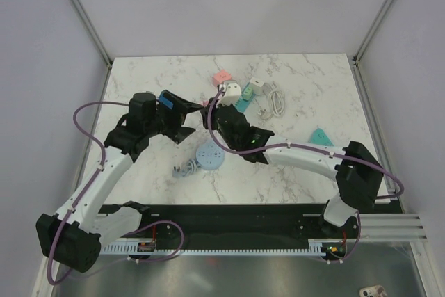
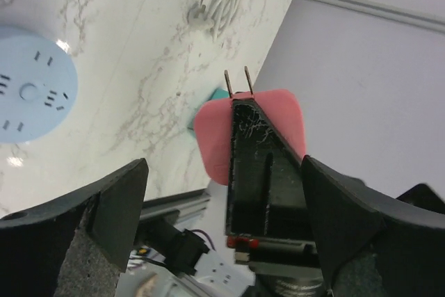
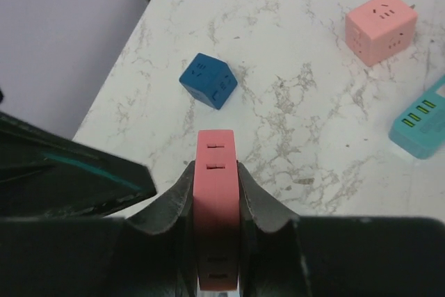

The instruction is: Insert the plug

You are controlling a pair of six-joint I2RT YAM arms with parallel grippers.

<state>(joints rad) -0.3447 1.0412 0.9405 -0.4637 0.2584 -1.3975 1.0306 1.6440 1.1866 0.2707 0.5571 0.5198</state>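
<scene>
Two arms lean in and meet above the middle of the marble table (image 1: 306, 102). The right gripper (image 3: 215, 168) is clamped on a flat pink plug (image 3: 216, 213), one finger on each broad face. The plug is lifted off the table, with two metal prongs (image 2: 236, 80) jutting from its far edge. The left gripper (image 2: 229, 199) is splayed wide and holds nothing; its fingers (image 2: 115, 203) flank the plug without touching it. A round pale-blue socket hub (image 1: 208, 154) lies on the table beneath the grippers. Marks on a blue cube (image 3: 208, 81) are too small to read.
</scene>
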